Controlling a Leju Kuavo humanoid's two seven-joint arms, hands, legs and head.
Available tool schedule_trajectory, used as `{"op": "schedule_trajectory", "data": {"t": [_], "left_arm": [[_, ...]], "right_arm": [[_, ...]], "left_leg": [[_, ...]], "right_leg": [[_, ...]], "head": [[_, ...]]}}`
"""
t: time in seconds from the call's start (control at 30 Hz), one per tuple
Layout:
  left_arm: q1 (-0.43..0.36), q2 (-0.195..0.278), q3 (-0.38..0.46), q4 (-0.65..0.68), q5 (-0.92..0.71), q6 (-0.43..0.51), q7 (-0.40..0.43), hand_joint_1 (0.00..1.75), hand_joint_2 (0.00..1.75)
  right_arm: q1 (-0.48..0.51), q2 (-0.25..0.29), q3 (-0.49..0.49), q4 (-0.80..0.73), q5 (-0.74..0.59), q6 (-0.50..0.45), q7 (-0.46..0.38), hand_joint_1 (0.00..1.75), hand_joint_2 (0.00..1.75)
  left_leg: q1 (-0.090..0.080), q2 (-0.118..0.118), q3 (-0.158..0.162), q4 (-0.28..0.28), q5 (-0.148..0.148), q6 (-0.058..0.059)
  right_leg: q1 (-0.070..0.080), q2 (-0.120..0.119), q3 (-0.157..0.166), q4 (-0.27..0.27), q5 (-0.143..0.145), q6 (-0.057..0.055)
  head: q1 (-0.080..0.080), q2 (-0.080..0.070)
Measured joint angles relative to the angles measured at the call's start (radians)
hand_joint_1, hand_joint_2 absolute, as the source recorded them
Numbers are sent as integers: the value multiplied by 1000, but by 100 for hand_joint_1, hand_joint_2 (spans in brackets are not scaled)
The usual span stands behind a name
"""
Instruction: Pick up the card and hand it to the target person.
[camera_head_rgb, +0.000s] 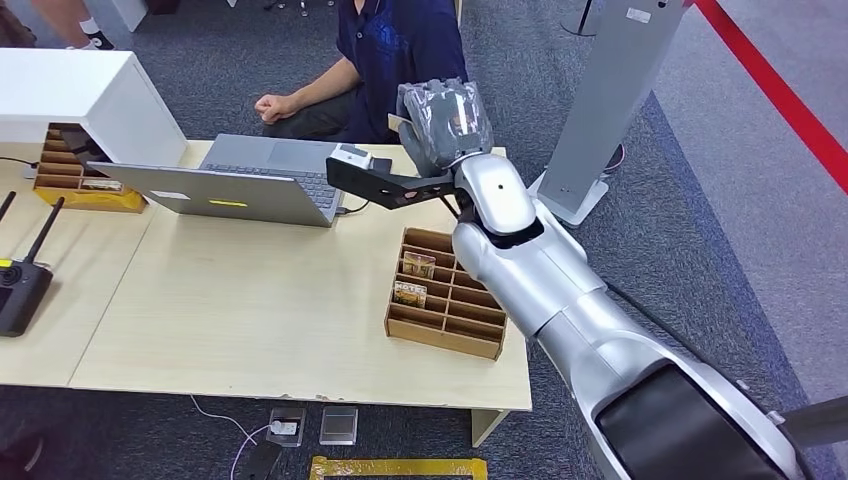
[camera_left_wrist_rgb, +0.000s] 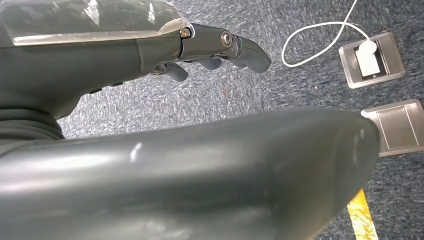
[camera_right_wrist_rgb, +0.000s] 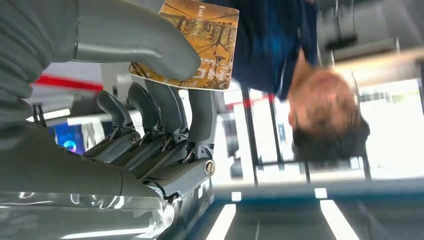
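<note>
Raised above the far edge of the table, the right hand (camera_head_rgb: 445, 122) pinches a flat rectangular card printed in gold-brown with dark branch-like lines (camera_right_wrist_rgb: 200, 42) between its thick grey thumb and darker fingers (camera_right_wrist_rgb: 200, 117). That card is held up towards the person in a dark blue shirt (camera_head_rgb: 395, 50) seated just beyond the pale wooden table (camera_head_rgb: 250, 310); in the right wrist view the card overlaps the person's shirt.

Two more small cards (camera_head_rgb: 414, 280) stand in the brown slotted wooden box (camera_head_rgb: 446, 294) near the table's front right corner, under the silver arm. One open grey laptop (camera_head_rgb: 240, 180) sits near the table's back edge, between that box and a second brown slotted organiser (camera_head_rgb: 75, 180) tucked under a white box (camera_head_rgb: 80, 95). A black remote with two antennas (camera_head_rgb: 22, 275) lies at the table's left edge.

Hanging low over blue-grey carpet, the left hand (camera_left_wrist_rgb: 215, 50) holds nothing, its fingers held open; two metal floor sockets (camera_left_wrist_rgb: 385, 95) and a white cable (camera_left_wrist_rgb: 315, 37) lie beyond it.
</note>
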Motion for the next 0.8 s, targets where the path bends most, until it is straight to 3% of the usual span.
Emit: {"op": "schedule_trajectory", "data": {"t": [0.17,0.57,0.6,0.63,0.7,0.73,0.8], "left_arm": [[0,-1,0,0,-5,0,-2,0,0],[0,-3,0,0,-6,4,-2,0,0],[0,-3,0,0,-6,4,-1,0,0],[0,-3,0,0,-5,5,0,0,0],[0,-3,0,0,-4,6,2,0,0],[0,-3,0,0,-3,7,3,0,0],[0,-3,0,0,-1,8,3,0,0]], "right_arm": [[5,-11,-12,2,73,-88,4,145,175],[48,-19,-12,66,185,-113,14,138,175],[51,-19,-12,71,189,-109,15,129,175],[55,-19,-11,76,194,-104,17,104,175],[62,-19,-10,86,201,-93,20,35,175],[66,-19,-9,90,204,-87,20,9,175],[69,-18,-8,98,206,-71,22,0,175]], "left_leg": [[0,0,0,0,0,0],[0,0,0,0,0,0],[0,0,0,0,0,0],[0,0,0,0,0,0],[0,0,0,0,0,0],[0,0,0,0,0,0],[0,0,0,0,0,0]], "right_leg": [[0,0,0,0,0,0],[0,0,0,0,0,0],[0,0,0,0,0,0],[0,0,0,0,0,0],[0,0,0,0,0,0],[0,0,0,0,0,0],[0,0,0,0,0,0]], "head": [[0,0],[0,0],[0,0],[0,0],[0,0],[0,0],[0,0]]}}
